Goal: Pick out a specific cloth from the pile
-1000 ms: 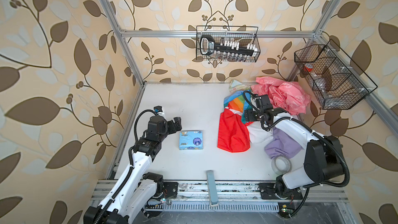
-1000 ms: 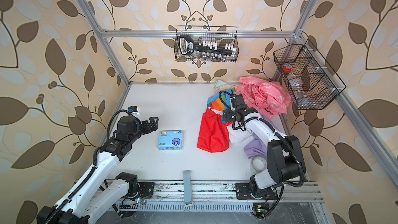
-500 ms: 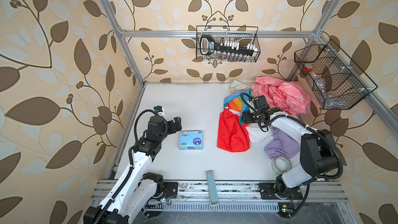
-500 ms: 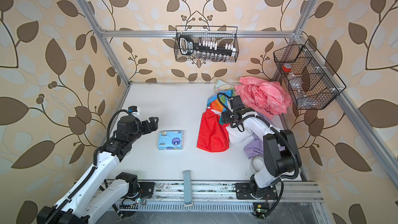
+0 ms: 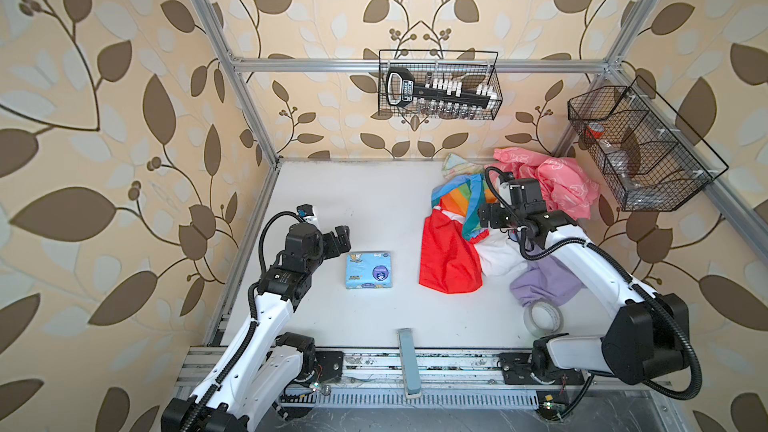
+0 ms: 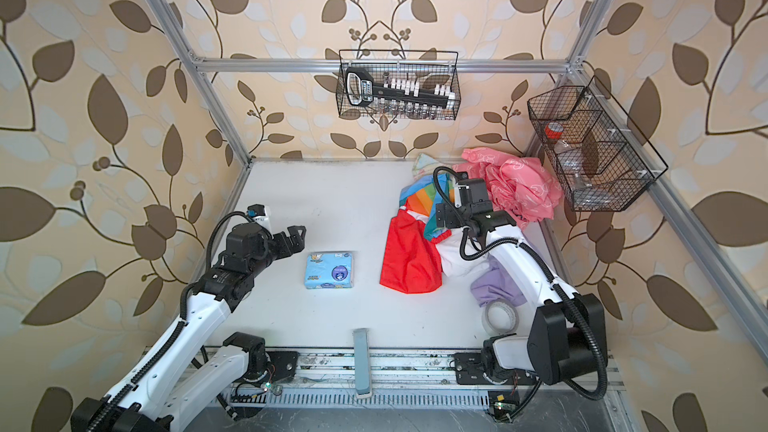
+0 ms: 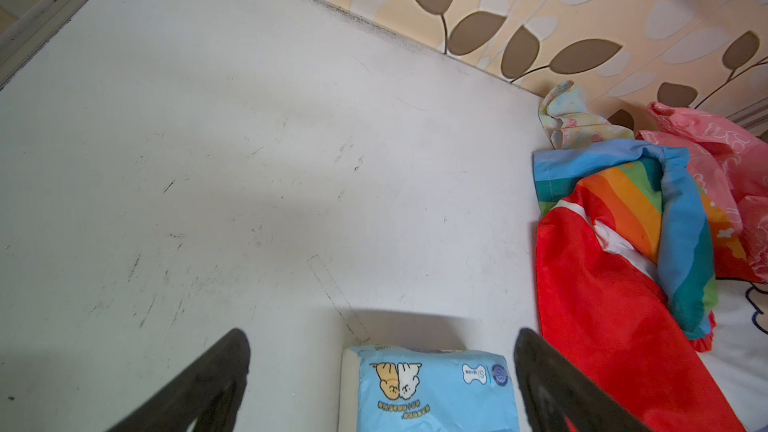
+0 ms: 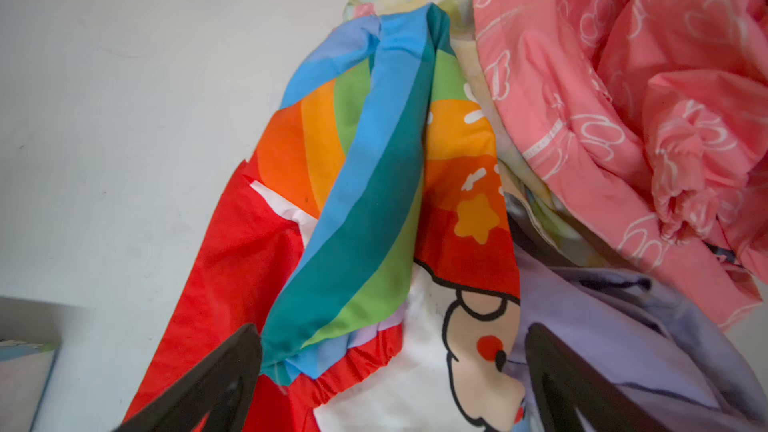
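The cloth [image 5: 449, 255] [image 6: 409, 259] lies at the pile's left edge, with a big red part, a white cartoon part and a rainbow-striped fold [image 8: 374, 201]. My right gripper [image 5: 482, 222] [image 6: 442, 220] [image 8: 392, 334] hovers low over it, open. Between its wide jaws lie the end of the rainbow fold and the white part, and one finger [image 8: 224, 371] touches the fold. The pile [image 5: 557, 184] [image 6: 519, 189] of pink printed, lilac and pale floral fabric sits at the back right. My left gripper [image 5: 338, 238] [image 6: 293, 236] [image 7: 382, 336] stays open and empty, far left of the cloth [image 7: 615, 317].
A blue tissue pack [image 5: 369, 270] [image 6: 329, 270] [image 7: 432, 388] lies just below my left gripper. A tape roll [image 5: 543, 317] rests near the lilac cloth [image 5: 540, 284] under my right arm. Wire baskets [image 5: 438, 85] [image 5: 640, 147] hang on the back and right walls. A grey bar [image 5: 407, 361] sits at the front edge.
My right gripper's jaws have spread wider and it has shifted slightly right over the cloth. The left arm has not moved.
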You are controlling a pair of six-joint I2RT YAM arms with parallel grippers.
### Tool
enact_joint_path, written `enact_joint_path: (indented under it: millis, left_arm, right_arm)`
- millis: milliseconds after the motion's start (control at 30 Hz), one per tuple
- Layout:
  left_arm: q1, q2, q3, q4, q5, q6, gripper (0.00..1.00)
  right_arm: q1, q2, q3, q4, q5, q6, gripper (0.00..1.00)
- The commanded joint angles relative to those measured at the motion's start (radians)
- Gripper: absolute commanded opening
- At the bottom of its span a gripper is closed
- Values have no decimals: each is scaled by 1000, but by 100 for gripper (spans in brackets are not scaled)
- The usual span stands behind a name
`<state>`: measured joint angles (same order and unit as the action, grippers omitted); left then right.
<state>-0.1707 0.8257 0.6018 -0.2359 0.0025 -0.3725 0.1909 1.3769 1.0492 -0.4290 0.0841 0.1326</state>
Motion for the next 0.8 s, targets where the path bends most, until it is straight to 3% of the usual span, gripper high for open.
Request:
enact_joint_path:
  millis: [0, 567, 767]
  left_arm:
    - [-6, -14, -8, 30, 11, 15, 99]
    - [-6, -6, -6, 33, 8, 21, 99]
    - [-6, -5, -8, 34, 5, 21, 99]
  right_arm:
    - [-13, 48, -22, -39, -46, -9, 100]
    - [-24, 142, -83, 81, -282, 43, 99]
    - [7, 204, -67, 86, -257, 51, 88]
